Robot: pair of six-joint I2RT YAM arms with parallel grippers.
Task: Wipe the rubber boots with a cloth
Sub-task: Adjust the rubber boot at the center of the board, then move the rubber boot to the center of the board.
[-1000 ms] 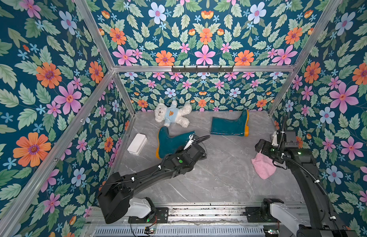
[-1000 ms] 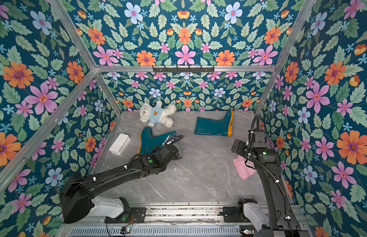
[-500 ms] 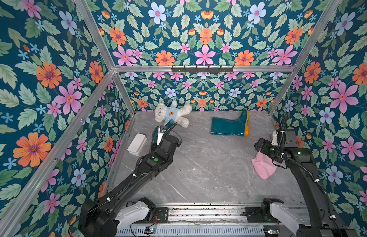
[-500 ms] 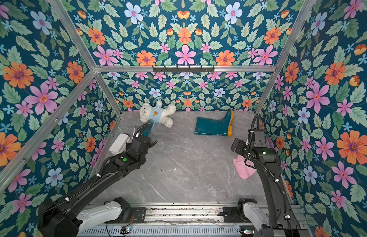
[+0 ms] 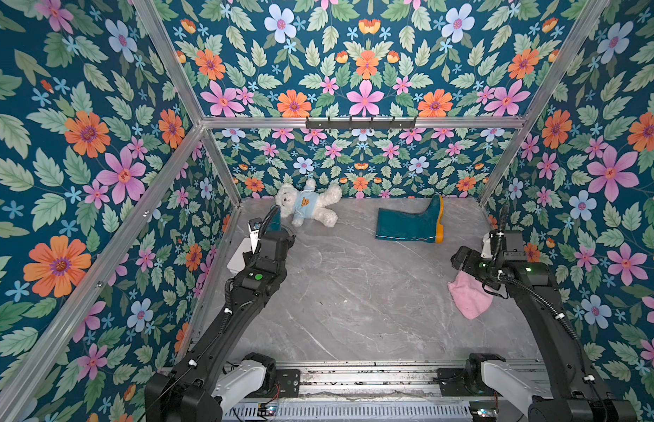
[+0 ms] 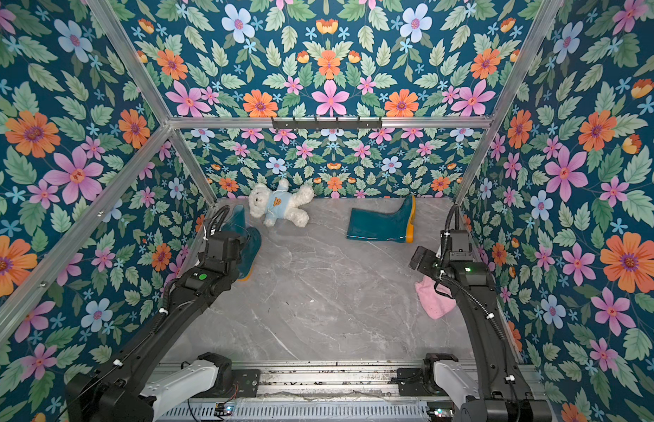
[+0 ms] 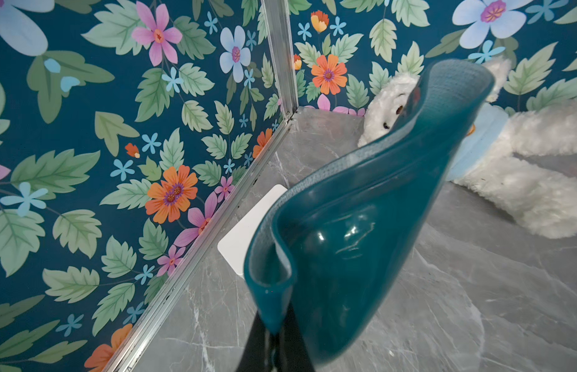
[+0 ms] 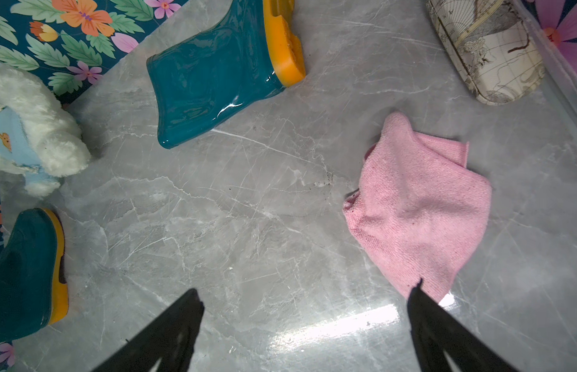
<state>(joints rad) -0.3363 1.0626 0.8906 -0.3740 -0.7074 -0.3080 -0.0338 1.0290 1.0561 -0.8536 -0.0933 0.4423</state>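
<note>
Currently left end effector (image 7: 274, 331) pinches one boot (image 7: 345, 241) by its cuff, just beside teddy bear (image 5: 309, 206). Right end effector (image 8: 306, 288) gapes wide, empty; cloth (image 8: 416, 199) just beside it, off-centre, well apart from teddy bear, so right arm is nearer. Near teddy bear, other boot (image 5: 409, 224) lies sideways on worktop (image 5: 354, 292).

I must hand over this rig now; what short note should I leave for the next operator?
Left gripper: shut on the shaft rim of one rubber boot.
Right gripper: open, hovering beside the pink cloth, not holding it.
Second boot: lying on its side on the table.
Done: one boot gripped.
To do: pick up the cloth, wipe both boots.
</note>
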